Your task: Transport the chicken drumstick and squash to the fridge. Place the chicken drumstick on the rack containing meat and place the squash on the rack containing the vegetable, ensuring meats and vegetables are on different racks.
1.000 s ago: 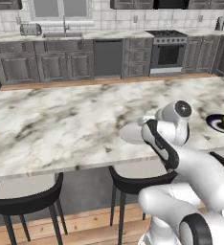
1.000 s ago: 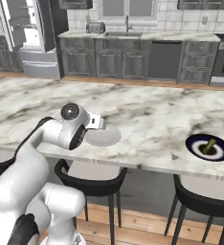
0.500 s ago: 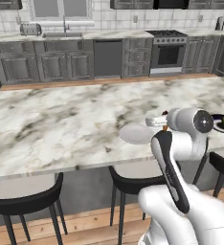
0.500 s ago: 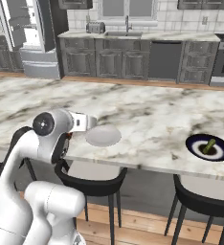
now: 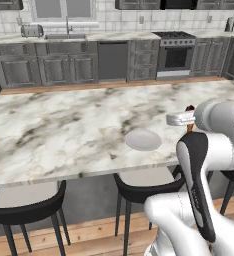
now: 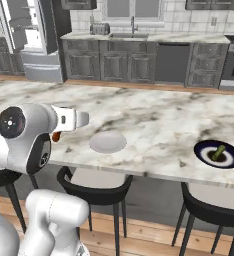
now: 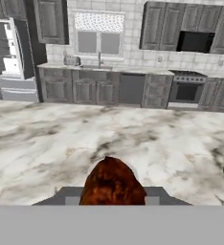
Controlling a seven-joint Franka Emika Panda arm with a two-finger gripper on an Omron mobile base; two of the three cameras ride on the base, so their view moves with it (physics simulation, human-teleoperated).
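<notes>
My gripper [image 7: 112,197] is shut on the chicken drumstick [image 7: 112,181], a reddish-brown piece that rises between the fingers in the hand view. In the right base view, the drumstick [image 6: 55,136] hangs below the hand at the counter's near edge. In the left base view it peeks out beside the hand [image 5: 190,126]. The squash [image 6: 218,152] lies on a dark round plate [image 6: 205,155] at the counter's right end. Far off at the upper left stands the fridge [image 6: 24,35], its door open; it also sits at the left edge of the hand view [image 7: 7,52].
An empty pale round plate [image 5: 143,140] rests on the marble island counter [image 5: 64,130], close to the hand. Black stools [image 6: 96,187] are tucked under the counter's near edge. Grey cabinets, a sink and a stove [image 5: 176,52] line the back wall.
The hand has drawn back from the pale plate toward the counter's near edge with the drumstick in it, and the arm has risen. The base has not moved.
</notes>
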